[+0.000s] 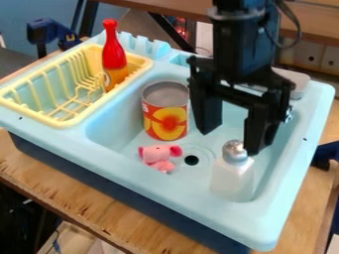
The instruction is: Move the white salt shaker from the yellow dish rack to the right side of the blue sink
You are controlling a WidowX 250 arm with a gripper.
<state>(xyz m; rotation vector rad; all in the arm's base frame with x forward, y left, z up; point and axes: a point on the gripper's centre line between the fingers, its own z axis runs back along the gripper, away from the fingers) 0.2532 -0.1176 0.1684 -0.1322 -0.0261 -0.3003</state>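
Clock used in the camera view: the drain hole [191, 160] is the centre, and 12 o'clock is the top edge.
Gripper: the black gripper [230, 141] hangs over the sink [291, 213] at 2 o'clock, and its arm comes from the top edge.
Jaws: they are well apart, and no thing is clamped between them.
Shaker: the white shaker [232, 179] with a silver cap stands upright inside the sink, at 4 o'clock. It is the thing nearest to the gripper; its cap is just beside the tip of the right-hand jaw. Whether they touch, I cannot tell.
Can: the red and yellow can [165, 120] with a grey top stands upright in the sink at 11 o'clock, near the left-hand jaw.
Pink toy: the small pink toy [157, 157] lies in the sink at 9 o'clock, in front of the can.
Rack: the yellow rack [63, 122] is at 10 o'clock, beside the basin.
Bottle: the red and orange bottle [114, 57] is upright in the rack, farther out at 11 o'clock.
Table: the wooden table [86, 198] carries the light blue sink.
Blue clamp: one blue clamp [49, 31] is at the far upper left, between 10 and 11 o'clock.
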